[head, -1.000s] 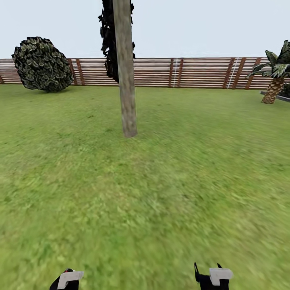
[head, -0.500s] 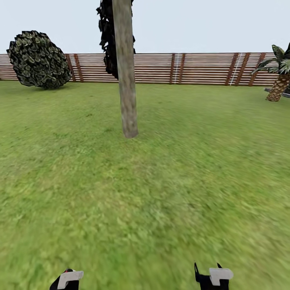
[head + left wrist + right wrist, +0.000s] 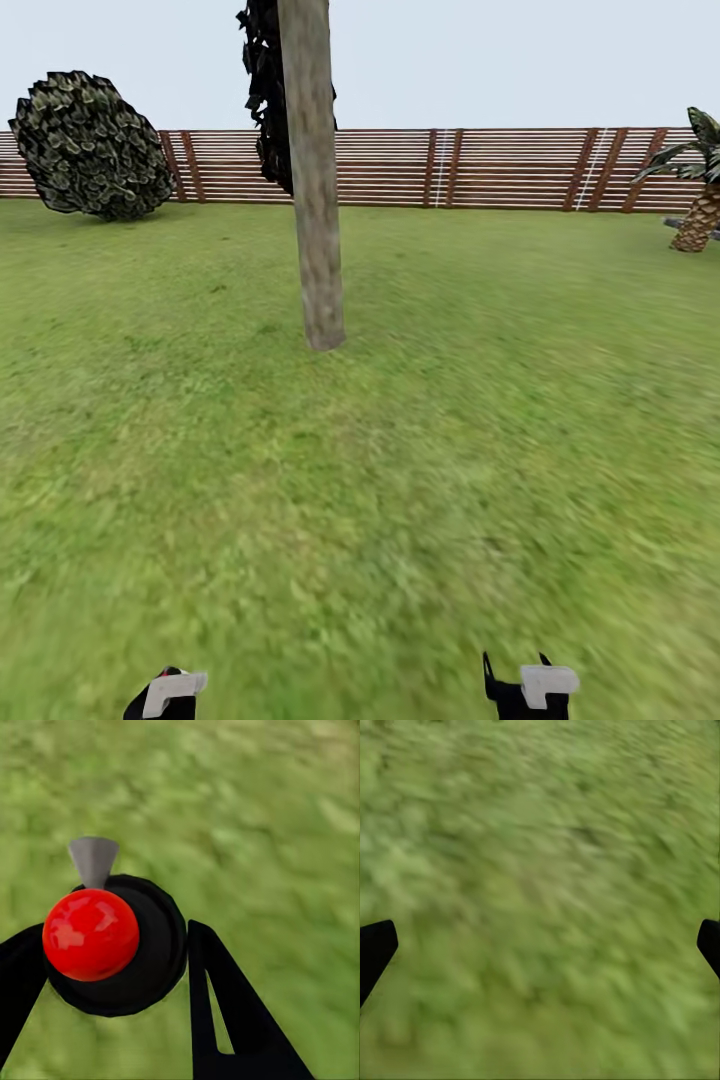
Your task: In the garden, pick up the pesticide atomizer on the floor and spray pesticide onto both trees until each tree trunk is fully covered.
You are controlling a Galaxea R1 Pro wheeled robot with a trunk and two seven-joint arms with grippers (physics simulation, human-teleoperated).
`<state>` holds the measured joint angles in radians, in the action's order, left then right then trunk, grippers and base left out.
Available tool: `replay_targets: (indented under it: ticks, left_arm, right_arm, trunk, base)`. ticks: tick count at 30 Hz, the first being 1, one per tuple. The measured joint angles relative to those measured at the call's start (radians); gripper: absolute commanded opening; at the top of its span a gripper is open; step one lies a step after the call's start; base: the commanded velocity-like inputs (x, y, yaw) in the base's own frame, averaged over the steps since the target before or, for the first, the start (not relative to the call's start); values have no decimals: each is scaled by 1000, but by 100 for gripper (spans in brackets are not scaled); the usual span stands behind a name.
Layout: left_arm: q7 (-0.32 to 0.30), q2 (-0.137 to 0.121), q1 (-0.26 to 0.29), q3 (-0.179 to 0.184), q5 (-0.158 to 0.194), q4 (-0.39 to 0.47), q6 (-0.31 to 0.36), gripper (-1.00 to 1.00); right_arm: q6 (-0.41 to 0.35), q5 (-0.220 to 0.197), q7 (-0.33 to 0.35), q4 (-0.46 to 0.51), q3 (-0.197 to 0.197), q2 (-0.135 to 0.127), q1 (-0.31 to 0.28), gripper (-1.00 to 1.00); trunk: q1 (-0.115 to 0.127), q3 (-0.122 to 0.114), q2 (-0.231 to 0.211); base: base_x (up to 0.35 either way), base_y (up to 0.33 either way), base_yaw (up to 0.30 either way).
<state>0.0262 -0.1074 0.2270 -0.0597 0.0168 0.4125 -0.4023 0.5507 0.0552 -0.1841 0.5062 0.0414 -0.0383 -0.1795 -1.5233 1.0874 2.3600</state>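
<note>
A thick grey-brown tree trunk rises from the lawn straight ahead in the head view, and its crown is cut off by the frame's top. In the left wrist view the pesticide atomizer, a black body with a red ball top and a grey nozzle, sits between the black fingers of my left gripper, which is shut on it. My right gripper is open over bare grass, with its fingertips far apart. Both arms' ends peek in at the head view's lower edge, left and right.
A brown slatted fence closes off the lawn at the back. A round dark-green bush stands at the far left and a short palm at the far right. A near-black narrow tree stands behind the trunk.
The whole head view has shifted as the camera moved. The trunk sits slightly nearer and the palm has slid toward the right edge. Both arms keep their places.
</note>
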Motion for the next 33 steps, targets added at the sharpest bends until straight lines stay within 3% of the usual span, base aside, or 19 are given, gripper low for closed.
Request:
replay_targets:
  ticks: [33]
  left_arm:
    - [0,0,0,0,-1,0,0,-100]
  right_arm:
    - [0,0,0,0,0,1,0,100]
  trunk:
    - [0,0,0]
  base:
    - [334,59,0]
